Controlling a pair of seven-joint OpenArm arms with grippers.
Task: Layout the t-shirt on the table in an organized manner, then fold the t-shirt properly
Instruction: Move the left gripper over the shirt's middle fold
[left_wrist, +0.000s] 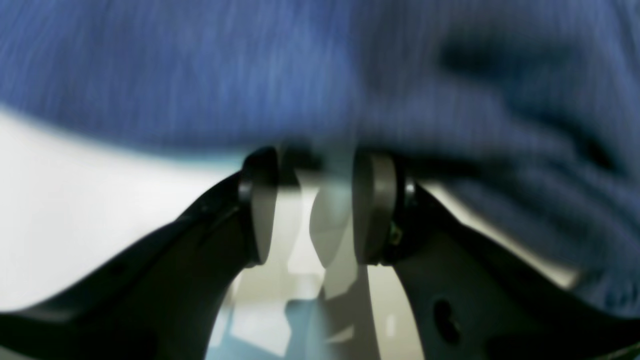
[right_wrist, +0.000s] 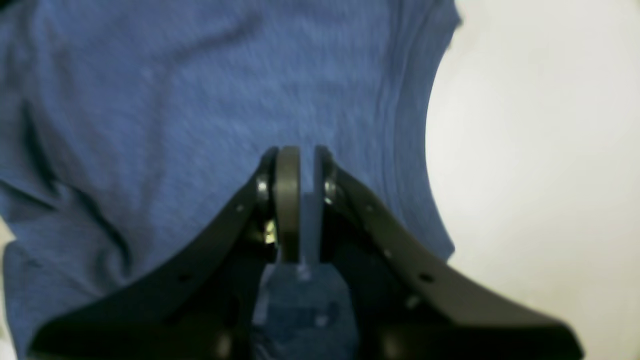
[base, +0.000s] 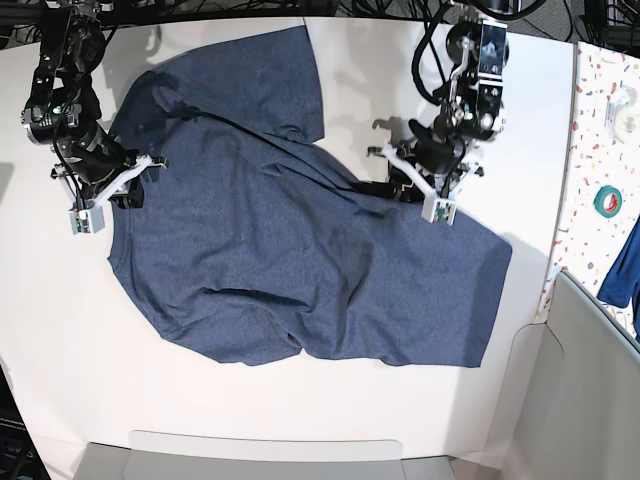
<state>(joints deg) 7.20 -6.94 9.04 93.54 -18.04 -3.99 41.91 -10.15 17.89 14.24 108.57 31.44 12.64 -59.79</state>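
Observation:
The dark blue t-shirt (base: 300, 250) lies spread and wrinkled on the white table (base: 300, 400). No lettering shows. My left gripper (left_wrist: 320, 165) is open, with its fingertips at the shirt's edge (left_wrist: 300, 75) and bare table below; this view is blurred. In the base view it sits at the shirt's upper right edge (base: 415, 175). My right gripper (right_wrist: 302, 152) has its jaws almost together with nothing between them, over the shirt (right_wrist: 175, 100) near its curved edge. In the base view it is at the shirt's left edge (base: 125, 180).
A narrow speckled white surface (base: 605, 130) with tape rolls stands at the right. A brighter blue cloth (base: 622, 265) hangs beside it. A grey bin (base: 590, 390) is at the lower right and a grey tray edge (base: 270, 455) at the front.

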